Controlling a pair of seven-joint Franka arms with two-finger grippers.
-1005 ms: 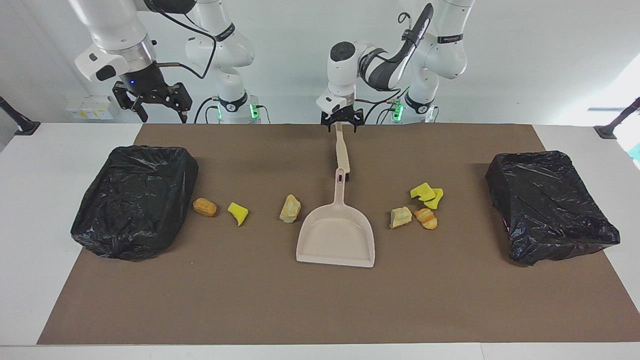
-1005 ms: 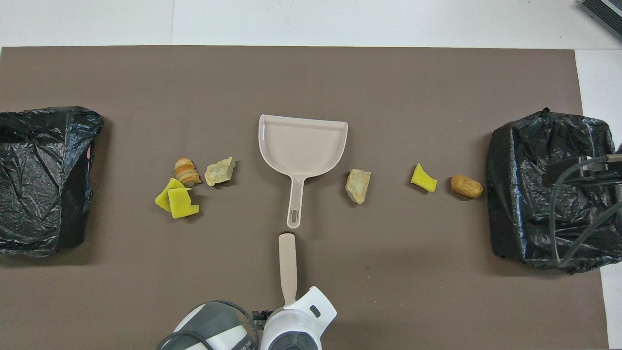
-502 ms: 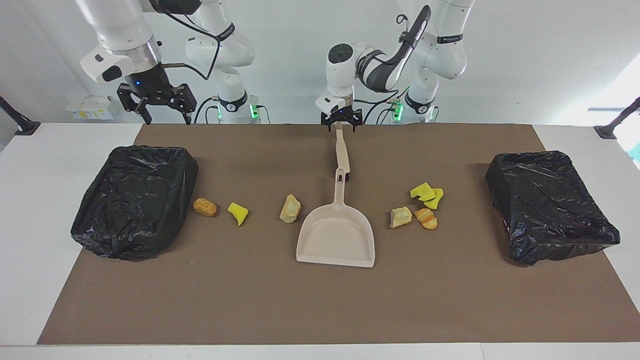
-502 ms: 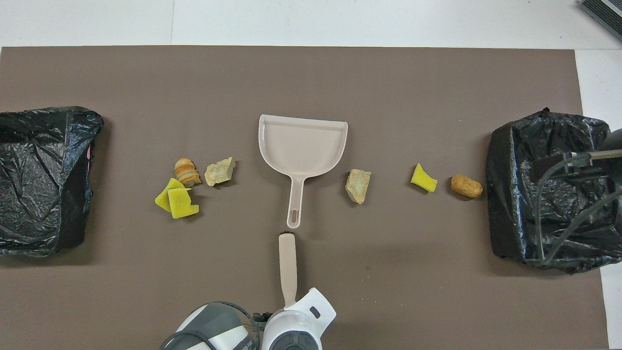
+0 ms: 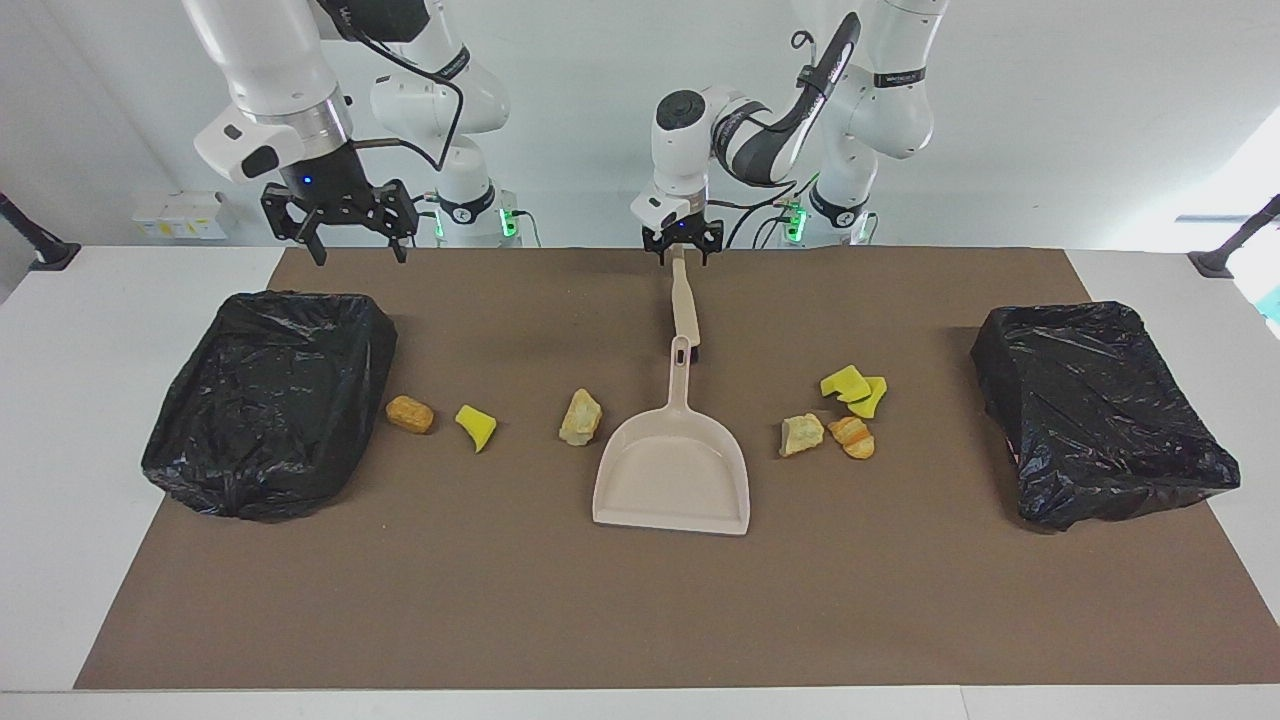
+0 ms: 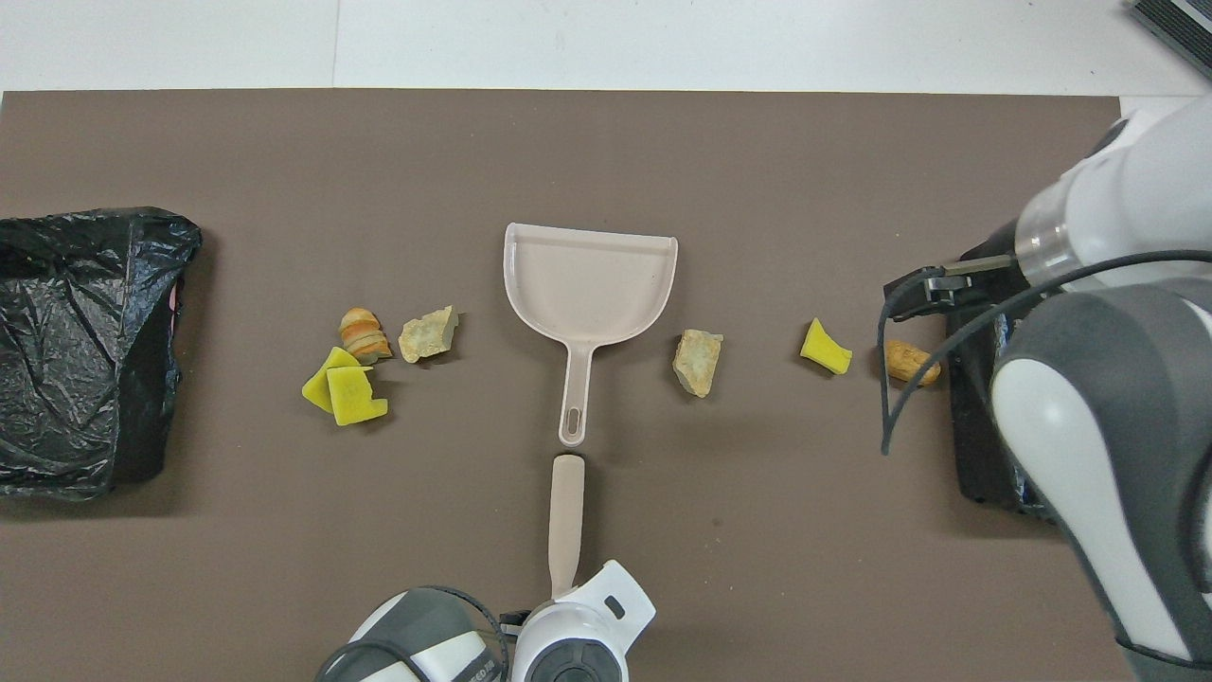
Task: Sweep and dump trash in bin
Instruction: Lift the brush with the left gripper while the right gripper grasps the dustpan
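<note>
Here the left gripper (image 5: 684,256), fingers clamped on the brush (image 5: 685,310), sits at the mat's robot-side edge (image 5: 560,252). The right gripper (image 5: 355,243), fingers wide, hangs high over the mat near a bin (image 5: 270,400). The trash (image 5: 581,418) flanks the dustpan (image 5: 672,480); the mat farther from the robots lies open.

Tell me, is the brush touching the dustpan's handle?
Apart. The overhead view shows a strip of brown mat between the brush tip and the dustpan handle's end.
</note>
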